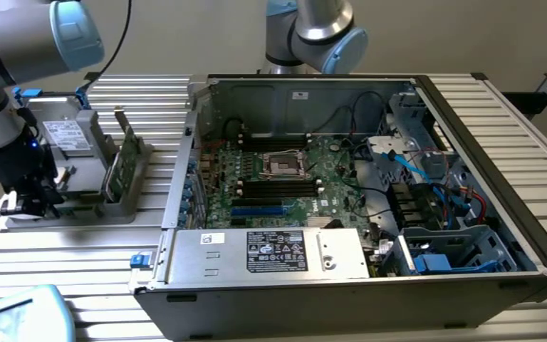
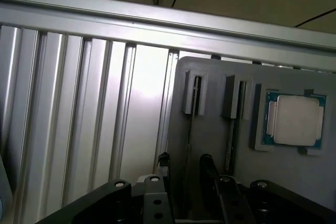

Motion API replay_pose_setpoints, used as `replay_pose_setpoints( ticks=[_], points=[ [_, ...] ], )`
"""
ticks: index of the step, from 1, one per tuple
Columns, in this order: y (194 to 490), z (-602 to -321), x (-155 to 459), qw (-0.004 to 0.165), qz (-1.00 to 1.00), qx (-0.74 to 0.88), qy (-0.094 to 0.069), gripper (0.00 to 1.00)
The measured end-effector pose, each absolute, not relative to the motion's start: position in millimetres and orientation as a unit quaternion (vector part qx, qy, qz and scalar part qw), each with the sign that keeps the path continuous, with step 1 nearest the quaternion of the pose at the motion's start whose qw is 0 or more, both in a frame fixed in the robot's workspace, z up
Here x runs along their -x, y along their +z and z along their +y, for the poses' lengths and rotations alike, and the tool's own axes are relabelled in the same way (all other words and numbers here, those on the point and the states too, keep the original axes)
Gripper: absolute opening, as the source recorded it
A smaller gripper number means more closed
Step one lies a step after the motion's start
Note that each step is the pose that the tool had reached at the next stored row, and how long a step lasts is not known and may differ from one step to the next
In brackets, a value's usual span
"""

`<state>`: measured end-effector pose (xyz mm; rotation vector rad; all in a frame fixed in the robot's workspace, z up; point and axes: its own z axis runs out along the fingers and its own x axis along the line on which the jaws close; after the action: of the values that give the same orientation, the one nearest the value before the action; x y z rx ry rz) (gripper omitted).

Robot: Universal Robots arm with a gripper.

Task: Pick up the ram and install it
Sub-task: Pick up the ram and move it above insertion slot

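The ram, a slim dark stick seen edge-on as little more than a thin line, stood on its long edge in a narrow slot of the flat grey plastic holder. Its long axis ran straight in between the jaws. The black two-fingered gripper sat astride it, a finger on either side with a sliver of grey between each and the stick, so I judged the jaws parted and not yet gripping. Its chips could not be made out from that angle. A second slot lay just beside it, and past that a square silver-lidded processor sat in its recess. The holder rested on the ribbed aluminium table at the exterior view's left, well apart from the open black computer case and its bare black memory slots.
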<state>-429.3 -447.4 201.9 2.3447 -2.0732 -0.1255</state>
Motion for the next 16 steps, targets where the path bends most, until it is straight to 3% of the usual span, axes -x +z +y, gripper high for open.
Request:
replay_pose_setpoints(
  ticks=[10,16],
  points=[
    [195.3,-447.6,424.4,0.012,-0.661,-0.747,-0.063,0.37],
    [192.7,-447.5,422.0,0.013,-0.661,-0.747,-0.064,0.37]
  ],
)
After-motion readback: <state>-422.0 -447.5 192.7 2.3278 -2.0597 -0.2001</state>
